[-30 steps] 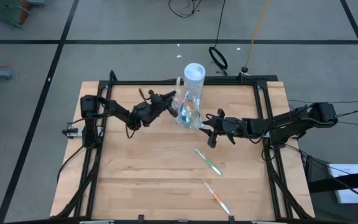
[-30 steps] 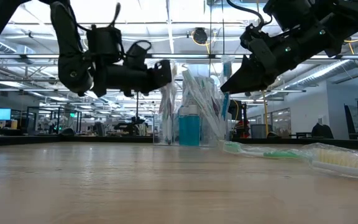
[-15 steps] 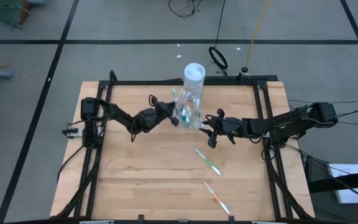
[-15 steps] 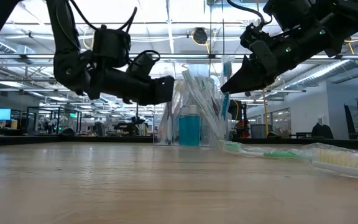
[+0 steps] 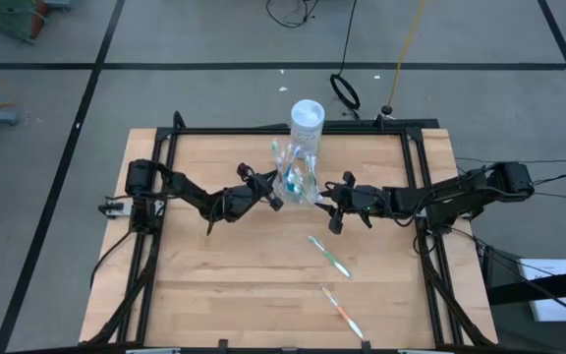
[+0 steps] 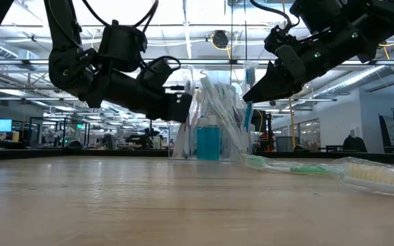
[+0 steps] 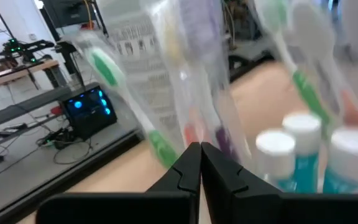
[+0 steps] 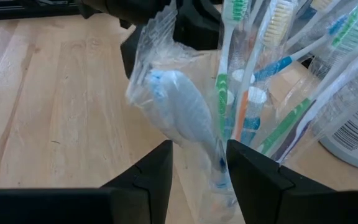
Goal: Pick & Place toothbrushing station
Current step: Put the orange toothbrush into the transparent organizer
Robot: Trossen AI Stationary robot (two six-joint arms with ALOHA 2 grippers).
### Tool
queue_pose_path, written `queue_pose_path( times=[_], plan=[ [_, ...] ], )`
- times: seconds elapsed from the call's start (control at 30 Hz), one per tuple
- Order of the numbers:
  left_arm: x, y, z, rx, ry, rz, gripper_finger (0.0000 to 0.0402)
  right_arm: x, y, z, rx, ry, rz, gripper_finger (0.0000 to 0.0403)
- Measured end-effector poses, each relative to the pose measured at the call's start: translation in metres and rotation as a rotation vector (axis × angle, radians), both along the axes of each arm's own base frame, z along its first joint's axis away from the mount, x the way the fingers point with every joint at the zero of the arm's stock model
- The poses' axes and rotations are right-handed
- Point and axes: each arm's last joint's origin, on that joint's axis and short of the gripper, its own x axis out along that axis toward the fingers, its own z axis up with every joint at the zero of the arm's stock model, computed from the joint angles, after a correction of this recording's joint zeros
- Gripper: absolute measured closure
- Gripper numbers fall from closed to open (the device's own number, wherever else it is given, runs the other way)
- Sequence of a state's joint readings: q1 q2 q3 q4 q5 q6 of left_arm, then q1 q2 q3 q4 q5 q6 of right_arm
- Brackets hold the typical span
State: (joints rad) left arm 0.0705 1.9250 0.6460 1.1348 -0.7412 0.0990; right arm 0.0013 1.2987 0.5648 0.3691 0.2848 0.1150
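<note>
The clear holder [image 5: 297, 183] stands on the table at the far middle. It is full of wrapped toothbrushes and small teal bottles, and also shows in the low view [image 6: 209, 140]. My left gripper [image 5: 274, 201] is shut, low at the holder's left side [image 7: 199, 154]; whether it touches, I cannot tell. My right gripper [image 5: 325, 193] is at the holder's right side, open around a wrapped toothbrush [image 8: 178, 104] with a blue-white head. My right gripper has the wrapped toothbrush between its two fingers, at the wrapped handle just below the head [image 8: 219, 167]. The fingers come slanting down from the table's right. The head sticks out past the fingertips toward the holder; its other end is hidden.
A tall white-capped container [image 5: 307, 120] stands just behind the holder. Two wrapped toothbrushes lie loose on the table, one nearer the middle [image 5: 329, 256] and one by the near edge [image 5: 343, 313]. A black frame [image 5: 263, 129] borders the table.
My left gripper has gone down and toward the table's near edge, tipping its fingers downward, and now sits low at the holder's left side. It stays shut. My right gripper and the holder have kept still.
</note>
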Motion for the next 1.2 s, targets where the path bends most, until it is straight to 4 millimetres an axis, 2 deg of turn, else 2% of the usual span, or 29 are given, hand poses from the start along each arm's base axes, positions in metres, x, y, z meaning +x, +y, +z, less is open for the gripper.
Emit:
queue_pose_path(
  times=[0.13, 0.3, 0.53, 0.73, 1.03, 1.2],
  plan=[
    [-0.001, -0.001, -0.004, -0.005, 0.048, 0.001, 0.0382, 0.000, 0.000, 0.000, 0.000, 0.000, 0.000, 0.0261],
    [-0.001, -0.001, -0.005, -0.052, 0.007, 0.010, 0.0381, -0.001, 0.000, 0.001, -0.003, 0.000, 0.000, 0.0261],
    [-0.001, -0.004, -0.006, -0.059, 0.011, 0.002, 0.0380, -0.015, 0.000, 0.019, 0.012, -0.027, -0.005, 0.0261],
    [-0.001, -0.007, -0.002, -0.056, 0.018, -0.014, 0.0373, -0.030, 0.000, 0.015, 0.075, 0.088, -0.041, 0.0261],
    [-0.001, -0.010, -0.001, -0.074, 0.002, -0.018, 0.0270, -0.032, 0.000, 0.012, 0.045, 0.137, -0.024, 0.0261],
    [-0.003, -0.022, 0.006, 0.017, 0.060, 0.022, 0.0235, -0.032, 0.003, 0.011, 0.116, 0.142, 0.059, 0.0261]
  ],
)
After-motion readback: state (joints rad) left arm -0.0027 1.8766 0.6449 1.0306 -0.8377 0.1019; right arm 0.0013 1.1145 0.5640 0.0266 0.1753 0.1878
